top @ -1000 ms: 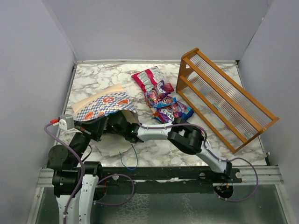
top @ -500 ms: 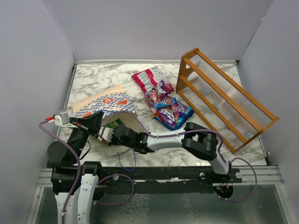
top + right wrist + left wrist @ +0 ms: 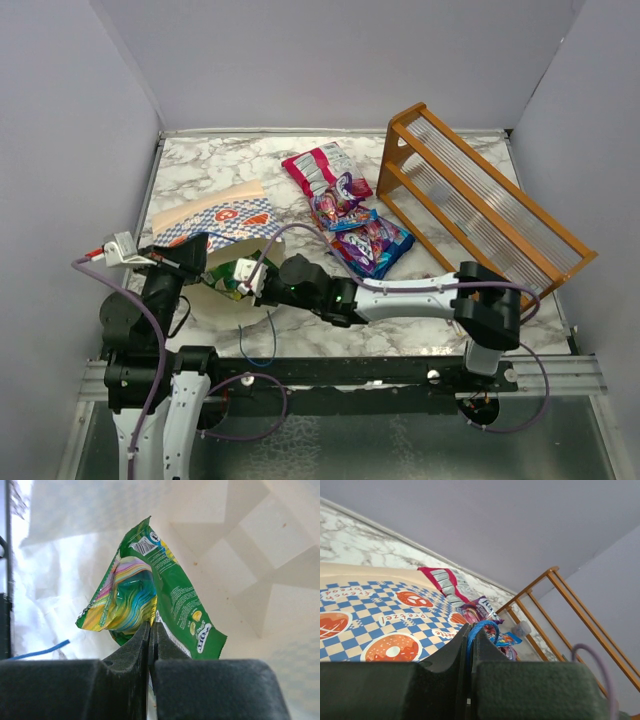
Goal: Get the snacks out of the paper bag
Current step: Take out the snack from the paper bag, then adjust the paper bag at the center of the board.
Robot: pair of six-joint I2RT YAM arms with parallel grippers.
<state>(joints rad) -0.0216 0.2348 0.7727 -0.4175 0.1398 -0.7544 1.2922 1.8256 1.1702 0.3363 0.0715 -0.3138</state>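
Since a second ago right arm drawn back out of the paper bag [image 3: 225, 215]: right gripper [image 3: 150, 630] clamped on green snack packet [image 3: 150, 595] at the mouth, left gripper [image 3: 469, 635] closed by the rim; step, extraction; next, likely carry clear to the loose packets [image 3: 345, 215].

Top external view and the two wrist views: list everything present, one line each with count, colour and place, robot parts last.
boxy checkered paper bag: one, blue-and-white outside, cream inside, lying at the table's left, mouth toward the arms.
glossy green snack packet: one, at the bag's mouth, pinched by the right pincer.
glossy loose snack packets: at least three, pink-and-white, purple, blue, piled mid-table.
slatted wooden rack: one, orange, lying at the right.
thin blue cord: two loops, one between the left pincer's fingers, one at the bag's mouth.
marble table: one, white-grey.
left pincer: shut on the cord.
right pincer: shut on the green packet.
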